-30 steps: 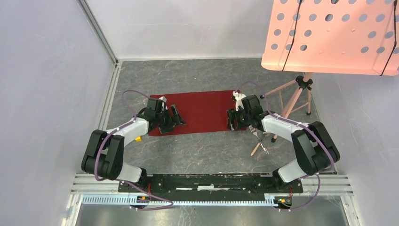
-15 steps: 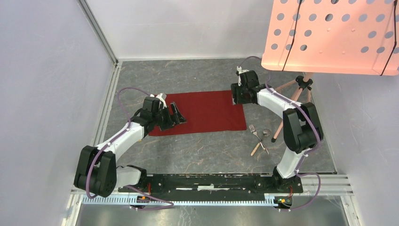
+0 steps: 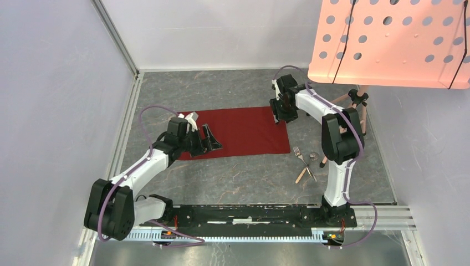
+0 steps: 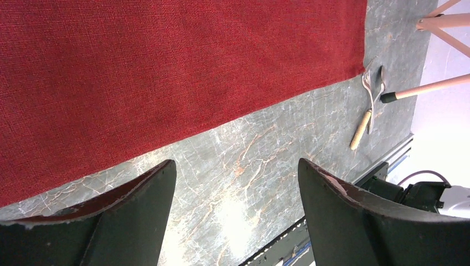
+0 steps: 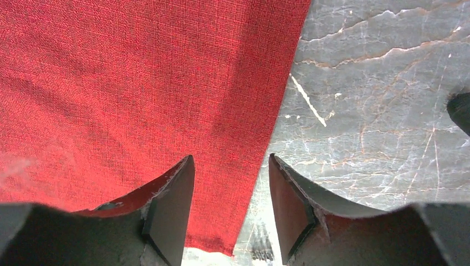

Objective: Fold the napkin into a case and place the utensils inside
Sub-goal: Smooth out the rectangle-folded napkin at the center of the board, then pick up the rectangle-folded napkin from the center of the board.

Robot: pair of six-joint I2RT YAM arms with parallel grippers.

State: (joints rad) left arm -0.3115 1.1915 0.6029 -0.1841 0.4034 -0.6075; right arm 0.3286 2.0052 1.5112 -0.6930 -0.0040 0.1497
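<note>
The dark red napkin [image 3: 238, 133] lies flat on the marbled table. My left gripper [image 3: 213, 138] hovers open over its near left part; in the left wrist view the jaws [image 4: 235, 166] frame bare table just off the napkin's [image 4: 166, 66] near edge. My right gripper [image 3: 281, 115] is at the far right corner, open, and its jaws [image 5: 230, 163] straddle the right edge of the napkin [image 5: 138, 83]. The utensils [image 3: 305, 162], a silver fork and spoon, lie on the table off the napkin's near right corner, also visible as the utensils [image 4: 370, 94] in the left wrist view.
A pink perforated music stand [image 3: 388, 41] overhangs the back right, with its thin tripod legs [image 3: 339, 119] standing beside the utensils. Grey walls enclose the table on the left and at the back. A metal rail [image 3: 249, 213] runs along the near edge.
My right arm has swung from the napkin's near right corner to its far right corner. My left gripper has shifted slightly right along the near edge.
</note>
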